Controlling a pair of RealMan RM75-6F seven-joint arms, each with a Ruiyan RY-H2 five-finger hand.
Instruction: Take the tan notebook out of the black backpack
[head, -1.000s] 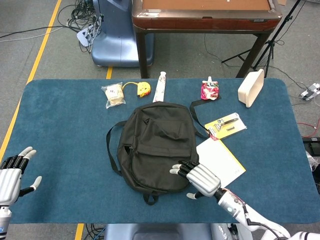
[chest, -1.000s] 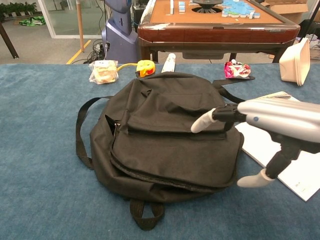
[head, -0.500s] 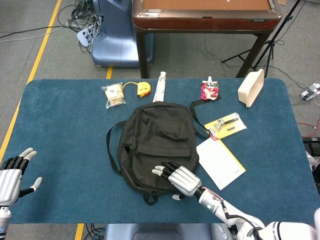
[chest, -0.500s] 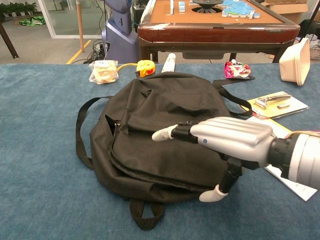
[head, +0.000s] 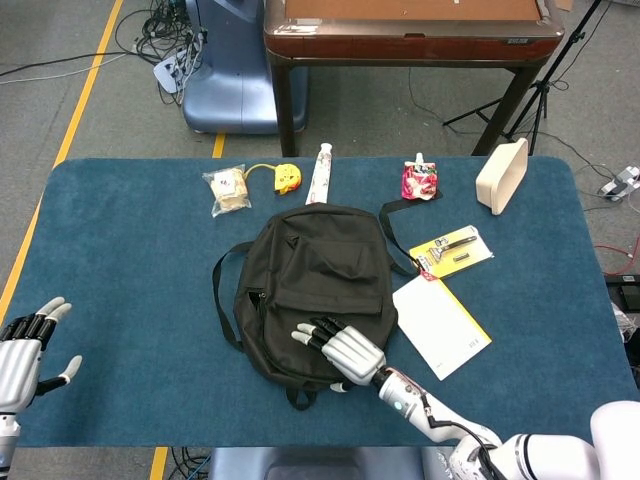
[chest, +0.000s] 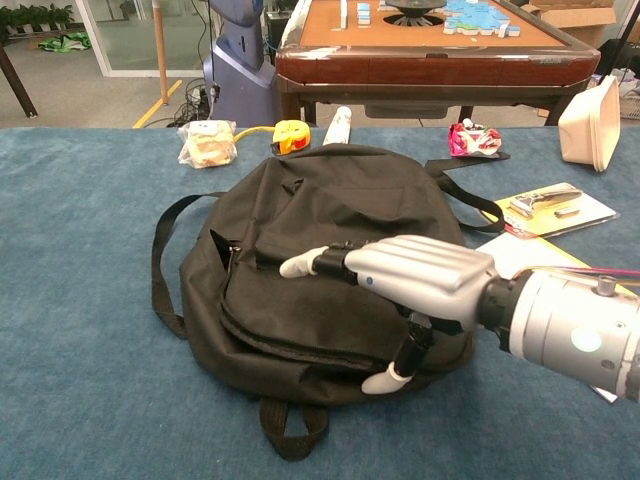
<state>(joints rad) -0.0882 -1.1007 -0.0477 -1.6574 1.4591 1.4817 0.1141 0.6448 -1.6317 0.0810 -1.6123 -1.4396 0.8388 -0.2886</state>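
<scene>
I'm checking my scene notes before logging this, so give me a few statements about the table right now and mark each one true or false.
1. The right hand is over the backpack. True.
2. The left hand holds a notebook. False: it holds nothing, fingers apart, near the table's left edge.
3. The tape measure lies beyond the backpack. True.
4. The backpack stands upright. False: it lies flat on the table.
5. The beige container sits on the backpack. False: it is apart, far right on the table.
</scene>
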